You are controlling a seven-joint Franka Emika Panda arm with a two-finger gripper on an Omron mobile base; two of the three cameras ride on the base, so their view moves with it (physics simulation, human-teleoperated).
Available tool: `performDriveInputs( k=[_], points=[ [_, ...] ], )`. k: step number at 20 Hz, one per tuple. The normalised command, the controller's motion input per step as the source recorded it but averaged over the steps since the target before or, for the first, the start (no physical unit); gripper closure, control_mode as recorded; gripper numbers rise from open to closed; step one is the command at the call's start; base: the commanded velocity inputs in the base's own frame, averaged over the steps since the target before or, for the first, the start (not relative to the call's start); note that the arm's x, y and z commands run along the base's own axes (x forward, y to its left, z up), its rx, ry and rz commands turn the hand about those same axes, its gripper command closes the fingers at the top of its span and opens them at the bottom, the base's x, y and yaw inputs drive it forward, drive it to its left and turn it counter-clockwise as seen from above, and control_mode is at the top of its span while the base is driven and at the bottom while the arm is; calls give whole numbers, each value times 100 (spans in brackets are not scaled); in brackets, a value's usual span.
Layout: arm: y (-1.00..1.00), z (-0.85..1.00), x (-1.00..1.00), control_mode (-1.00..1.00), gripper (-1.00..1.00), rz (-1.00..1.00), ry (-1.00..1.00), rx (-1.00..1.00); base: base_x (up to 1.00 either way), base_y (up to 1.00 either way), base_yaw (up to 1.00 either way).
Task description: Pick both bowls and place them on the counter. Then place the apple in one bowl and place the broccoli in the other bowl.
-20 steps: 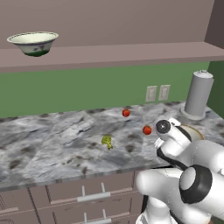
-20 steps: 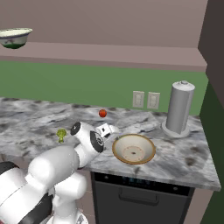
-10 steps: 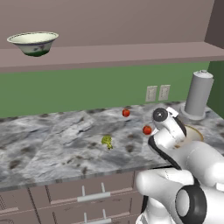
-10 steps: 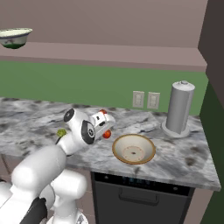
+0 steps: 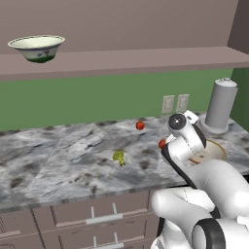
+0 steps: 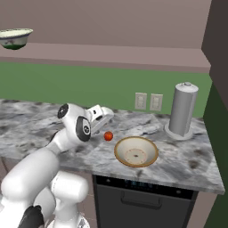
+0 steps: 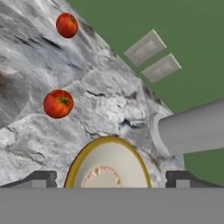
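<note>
Hand (image 7: 109, 179) is open and empty, fingers apart in the air, up clear of the tan bowl (image 6: 136, 152), which sits on the counter (image 5: 58, 155) just in front of it. Nothing is held.

The green-patterned bowl (image 5: 37, 47) is up on the shelf (image 5: 146, 59), far left, well apart from the hand. So 1 bowl is on the counter and 1 is not. I judge the step in hand to be fetching that second bowl.

How to do it well:
- Keep the hand clear of the tan bowl rim, so the swing doesn't knock it or the nearby fruit.
- Come at the shelf bowl from the front, 1 finger inside the rim and 1 outside; the wall flares, so a pinch on the rim beats spanning it.
- Set it down on bare stone left of the broccoli (image 5: 118, 156), apart from the tan bowl.

There are 2 red fruits: 1 (image 7: 58, 103) just beside the tan bowl, 1 (image 7: 67, 25) further back near the wall. I can't tell which is the apple.
</note>
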Motion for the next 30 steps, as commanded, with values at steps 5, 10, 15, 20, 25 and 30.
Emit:
performDriveInputs(
  k=[5,10,15,20,25,30],
  points=[
    [10,38,-6,-100,-100,2,-11,0,0,0,0],
    [39,19,-4,-100,-100,4,-6,-4,0,0,0],
    [6,0,-17,-100,-100,5,0,14,0,0,0],
    [6,44,-2,-100,-100,-7,-5,51,0,0,0],
    [28,73,-15,-100,-100,-11,-16,46,0,0,0],
    [45,68,-36,-100,-100,-12,-20,43,0,0,0]
  ],
)
